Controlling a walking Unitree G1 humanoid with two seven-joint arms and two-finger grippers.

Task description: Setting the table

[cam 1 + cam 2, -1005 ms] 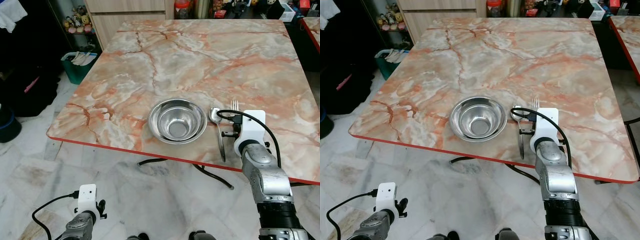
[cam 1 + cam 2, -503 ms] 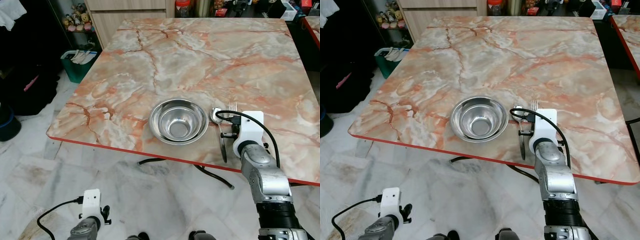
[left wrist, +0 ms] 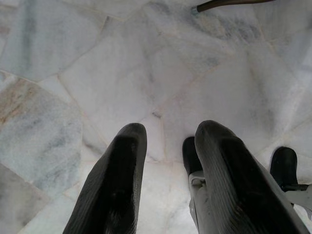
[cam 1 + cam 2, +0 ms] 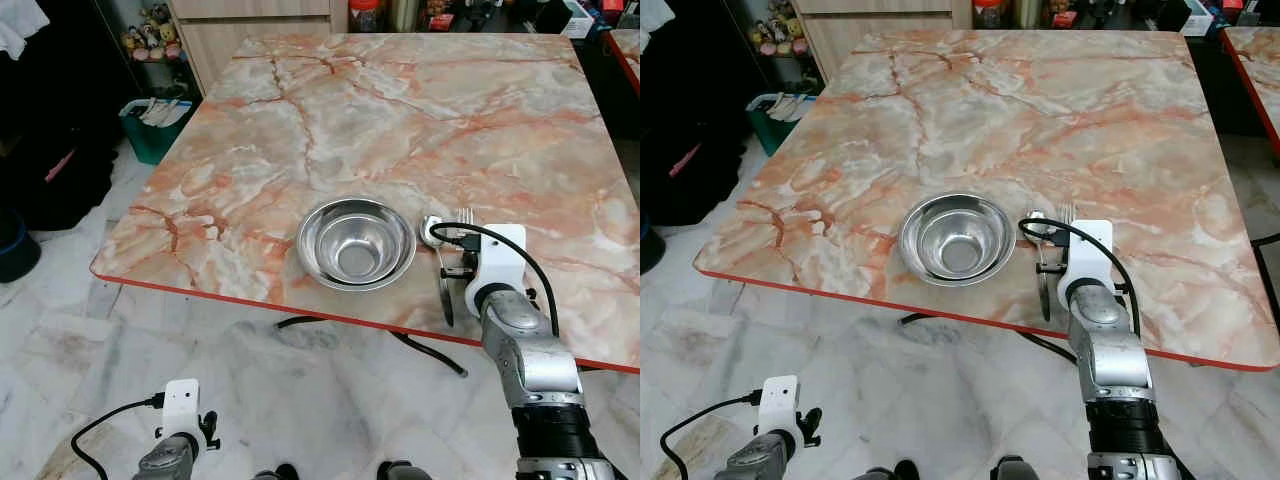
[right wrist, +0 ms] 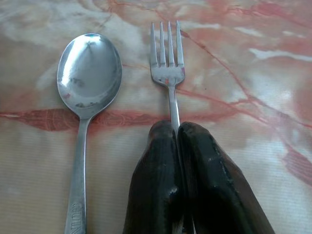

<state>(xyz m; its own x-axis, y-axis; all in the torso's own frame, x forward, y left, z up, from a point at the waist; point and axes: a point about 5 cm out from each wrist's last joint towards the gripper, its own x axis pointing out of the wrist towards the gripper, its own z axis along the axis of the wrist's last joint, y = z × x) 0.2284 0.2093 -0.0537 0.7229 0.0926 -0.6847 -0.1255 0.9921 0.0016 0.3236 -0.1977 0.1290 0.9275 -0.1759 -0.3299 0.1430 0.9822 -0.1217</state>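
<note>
— Marble-patterned table up top; what's on it?
— Round steel bowl mid-frame, shiny metal spoon beside a slim silver fork.
— Your grippers?
— My right gripper is clamped on the fork's handle; my left gripper hangs parted, lower left.

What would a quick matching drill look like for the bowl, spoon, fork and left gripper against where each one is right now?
Things:
1. bowl
2. spoon
3. fork
4. left gripper

States:
A. handle pinched between the right gripper's fingers
B. hanging low over the floor, fingers apart
C. lying free on the table between bowl and fork
D. with a smaller bowl nested inside, near the table's front edge

Pairs: 1-D, 2-C, 3-A, 4-B
</note>
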